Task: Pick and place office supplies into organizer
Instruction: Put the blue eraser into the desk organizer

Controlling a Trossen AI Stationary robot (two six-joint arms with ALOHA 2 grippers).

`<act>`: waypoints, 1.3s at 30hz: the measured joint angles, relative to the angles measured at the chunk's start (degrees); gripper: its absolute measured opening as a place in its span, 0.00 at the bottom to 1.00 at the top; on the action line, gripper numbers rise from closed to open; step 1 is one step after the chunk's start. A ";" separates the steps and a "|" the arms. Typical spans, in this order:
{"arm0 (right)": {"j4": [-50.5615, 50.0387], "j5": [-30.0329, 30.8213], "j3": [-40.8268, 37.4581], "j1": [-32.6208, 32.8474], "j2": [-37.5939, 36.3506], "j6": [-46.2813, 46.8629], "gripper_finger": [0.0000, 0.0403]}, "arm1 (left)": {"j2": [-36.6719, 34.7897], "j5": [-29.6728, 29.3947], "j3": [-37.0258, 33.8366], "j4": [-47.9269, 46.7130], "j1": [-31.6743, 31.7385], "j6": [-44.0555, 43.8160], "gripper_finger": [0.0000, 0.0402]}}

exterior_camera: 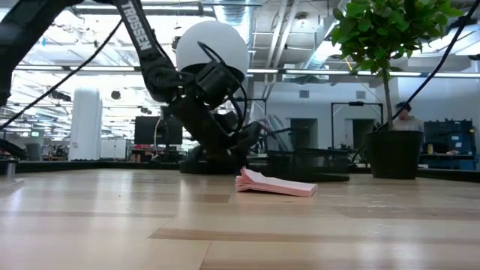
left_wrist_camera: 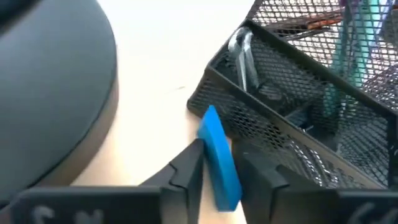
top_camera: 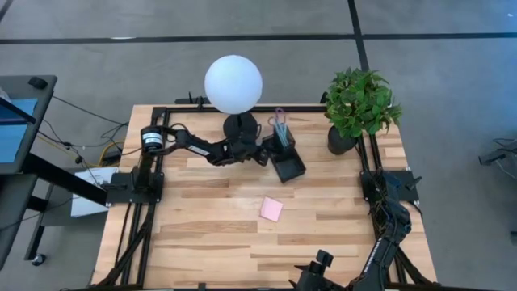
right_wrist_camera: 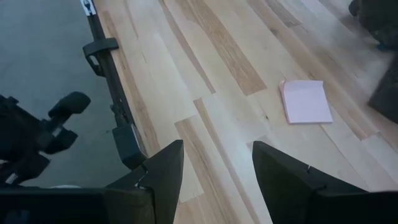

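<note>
Presently left gripper [left_wrist_camera: 219, 177] clamps blue block [left_wrist_camera: 219, 158] beside organizer [left_wrist_camera: 292, 112] tray wall, lamp base [left_wrist_camera: 50, 93] close. Right gripper [right_wrist_camera: 214, 171] spread, near table [top_camera: 210, 242] front edge. Tray contents indistinct.

Blue block [left_wrist_camera: 219, 158] upright beside black mesh organizer [left_wrist_camera: 292, 99]; pink pad [top_camera: 271, 209] flat.

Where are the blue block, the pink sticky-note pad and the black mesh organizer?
blue block [left_wrist_camera: 219, 163]: left wrist view, middle of its blue face, between the left pincer's fingers.
pink sticky-note pad [top_camera: 271, 208]: high view, centre of its top sheet.
black mesh organizer [left_wrist_camera: 261, 127]: left wrist view, mesh side wall of the lower tray.
</note>
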 joint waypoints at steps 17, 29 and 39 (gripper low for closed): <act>0.00 0.07 0.00 0.09 0.00 -0.94 0.47 | -0.21 -2.59 4.39 -6.77 -3.26 7.99 0.02; 1.45 -0.04 0.00 0.22 0.00 -0.90 0.47 | -8.41 -11.90 11.35 -20.51 -8.32 14.84 0.02; 2.14 -0.02 0.00 0.59 0.00 -0.90 0.47 | -7.58 -7.16 13.99 -17.16 -5.85 18.41 0.03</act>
